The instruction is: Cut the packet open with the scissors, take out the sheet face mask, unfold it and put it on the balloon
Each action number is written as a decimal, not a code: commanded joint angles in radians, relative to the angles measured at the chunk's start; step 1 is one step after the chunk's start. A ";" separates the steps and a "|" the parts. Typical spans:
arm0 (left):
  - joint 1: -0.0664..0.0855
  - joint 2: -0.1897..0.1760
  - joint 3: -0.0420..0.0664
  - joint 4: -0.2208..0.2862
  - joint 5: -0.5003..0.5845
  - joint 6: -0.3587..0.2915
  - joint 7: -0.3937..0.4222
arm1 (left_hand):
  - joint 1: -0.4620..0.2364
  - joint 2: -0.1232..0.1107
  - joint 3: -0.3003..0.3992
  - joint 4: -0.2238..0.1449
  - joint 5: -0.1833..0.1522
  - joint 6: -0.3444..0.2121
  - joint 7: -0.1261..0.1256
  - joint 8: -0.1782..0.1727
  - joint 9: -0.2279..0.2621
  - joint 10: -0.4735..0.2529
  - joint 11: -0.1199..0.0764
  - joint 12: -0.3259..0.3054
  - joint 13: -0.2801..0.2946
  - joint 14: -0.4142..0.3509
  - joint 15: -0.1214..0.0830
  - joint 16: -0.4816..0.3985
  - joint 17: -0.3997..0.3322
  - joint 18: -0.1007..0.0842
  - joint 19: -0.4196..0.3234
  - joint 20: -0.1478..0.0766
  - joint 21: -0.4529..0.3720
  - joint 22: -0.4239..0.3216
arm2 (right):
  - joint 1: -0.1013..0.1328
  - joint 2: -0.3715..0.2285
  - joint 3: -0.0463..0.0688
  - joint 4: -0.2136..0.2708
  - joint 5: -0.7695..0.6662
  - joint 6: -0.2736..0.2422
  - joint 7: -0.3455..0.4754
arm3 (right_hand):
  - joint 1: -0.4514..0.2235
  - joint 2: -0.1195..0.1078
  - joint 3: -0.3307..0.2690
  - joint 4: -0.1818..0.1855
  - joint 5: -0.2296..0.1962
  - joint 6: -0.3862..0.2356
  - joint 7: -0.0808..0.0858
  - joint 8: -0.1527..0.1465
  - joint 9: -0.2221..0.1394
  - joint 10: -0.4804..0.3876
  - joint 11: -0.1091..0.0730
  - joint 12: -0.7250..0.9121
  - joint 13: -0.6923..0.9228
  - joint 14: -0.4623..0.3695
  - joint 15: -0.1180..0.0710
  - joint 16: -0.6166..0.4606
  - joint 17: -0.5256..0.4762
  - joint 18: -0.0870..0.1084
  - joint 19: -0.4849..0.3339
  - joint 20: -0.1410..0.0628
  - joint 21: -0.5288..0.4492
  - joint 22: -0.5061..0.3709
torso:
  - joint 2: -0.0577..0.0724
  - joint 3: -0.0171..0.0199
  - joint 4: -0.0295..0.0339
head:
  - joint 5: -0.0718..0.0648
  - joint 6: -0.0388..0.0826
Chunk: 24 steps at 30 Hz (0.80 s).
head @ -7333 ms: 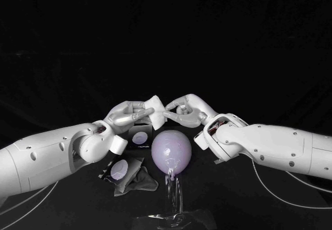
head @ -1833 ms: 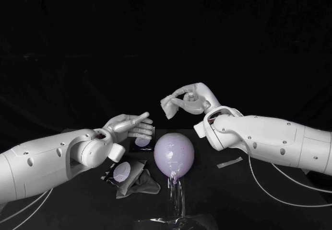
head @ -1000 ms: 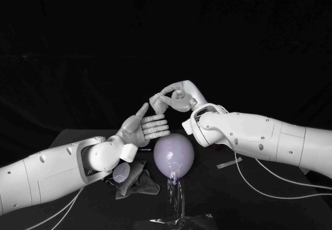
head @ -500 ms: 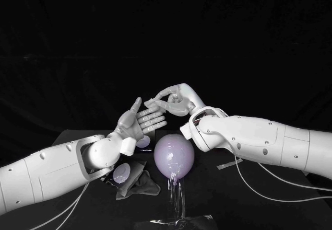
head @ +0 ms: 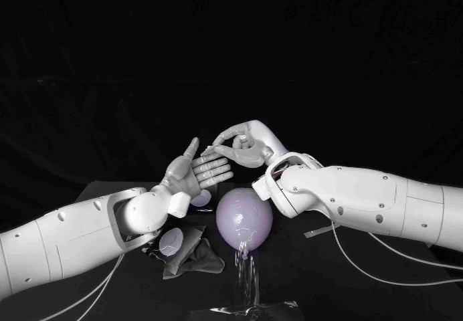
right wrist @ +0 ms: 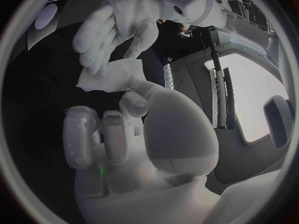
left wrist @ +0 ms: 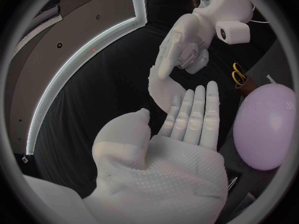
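My right hand (head: 243, 142) is raised above the table and pinches the folded white sheet face mask (head: 217, 153), which hangs from its fingers (right wrist: 107, 77). My left hand (head: 197, 171) is held up flat beside it with fingers straight and side by side. Its fingertips (left wrist: 194, 95) reach the mask's lower end (left wrist: 164, 91) and grip nothing. The pale purple balloon (head: 241, 217) stands on the table below both hands (left wrist: 268, 127). The cut packet (head: 176, 241) lies in pieces left of the balloon. The yellow-handled scissors (left wrist: 238, 74) stand in a brown holder beyond the balloon.
A second packet piece (head: 199, 197) lies behind the left hand. A thin cut strip (head: 316, 232) rests under the right forearm. A clear stand (head: 242, 294) rises from the front edge to the balloon's neck.
The left hand, which had pinched the mask, has let go and spread flat against the mask. The right hand has come left and slightly up with the mask.
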 commanded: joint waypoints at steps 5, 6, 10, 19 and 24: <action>0.001 0.000 0.002 -0.005 -0.045 0.016 -0.068 | -0.003 0.010 -0.022 0.001 0.002 0.015 0.087 0.011 -0.003 0.014 -0.004 0.006 0.001 0.011 -0.004 0.003 -0.003 0.017 0.009 0.001 -0.009 0.002 | 0.001 -0.011 0.000 0.011 -0.060 0.060 -0.002 | -0.001 0.012 0.006 -0.003 0.005 0.004 0.000 0.003 0.056 0.020 -0.001 -0.002 0.002 0.103 -0.006 0.005 0.263 -0.008 0.042 -0.007 0.002 0.226 | 0.001 -0.0008 0.0012 | 0.003 -0.004; 0.001 -0.001 0.002 -0.006 -0.047 0.016 -0.070 | -0.003 0.010 -0.022 0.001 0.002 0.015 0.087 0.011 -0.003 0.014 -0.004 0.006 0.001 0.011 -0.004 0.003 -0.003 0.017 0.009 0.001 -0.009 0.002 | 0.001 -0.013 0.000 0.014 -0.064 0.067 -0.004 | -0.001 0.012 0.006 -0.003 0.005 0.004 0.000 0.003 0.056 0.020 -0.001 -0.002 0.002 0.103 -0.006 0.005 0.263 -0.008 0.042 -0.007 0.002 0.226 | 0.001 -0.0008 0.0014 | 0.003 -0.004; 0.001 -0.002 0.002 -0.010 -0.054 0.015 -0.076 | -0.002 0.011 -0.026 0.000 0.002 0.018 0.086 0.013 -0.003 0.017 -0.005 0.007 0.001 0.014 -0.005 0.003 -0.004 0.017 0.011 0.001 -0.010 0.002 | 0.001 -0.033 0.000 0.033 -0.090 0.097 -0.014 | -0.001 0.012 0.007 -0.003 0.005 0.004 0.000 0.004 0.057 0.020 -0.001 -0.002 0.002 0.103 -0.006 0.005 0.263 -0.008 0.042 -0.007 0.003 0.226 | 0.000 -0.0007 0.0000 | 0.006 -0.006; 0.001 -0.008 0.002 -0.009 -0.072 0.003 -0.077 | 0.042 0.022 -0.038 -0.002 0.003 0.027 0.081 0.020 -0.009 0.030 -0.010 0.008 0.001 0.027 -0.009 0.007 -0.008 0.017 0.022 -0.003 -0.016 0.003 | -0.001 -0.086 -0.003 0.084 -0.165 0.138 -0.049 | -0.002 0.011 0.008 -0.004 0.005 0.003 0.000 0.004 0.058 0.020 -0.001 0.000 0.003 0.103 -0.006 0.005 0.263 -0.008 0.042 -0.007 0.004 0.226 | 0.001 -0.0004 -0.0006 | 0.009 -0.006; 0.001 -0.011 0.002 -0.009 -0.075 0.002 -0.077 | 0.078 0.026 -0.046 -0.002 0.003 0.032 0.079 0.024 -0.014 0.037 -0.012 0.007 0.001 0.035 -0.012 0.008 -0.012 0.017 0.030 -0.005 -0.020 0.003 | -0.006 -0.105 -0.005 0.099 -0.212 0.145 -0.079 | -0.002 0.010 0.008 -0.005 0.005 0.003 0.000 0.005 0.058 0.021 -0.001 0.001 0.004 0.103 -0.006 0.005 0.263 -0.008 0.042 -0.007 0.002 0.226 | 0.001 0.0006 -0.0004 | 0.011 -0.007</action>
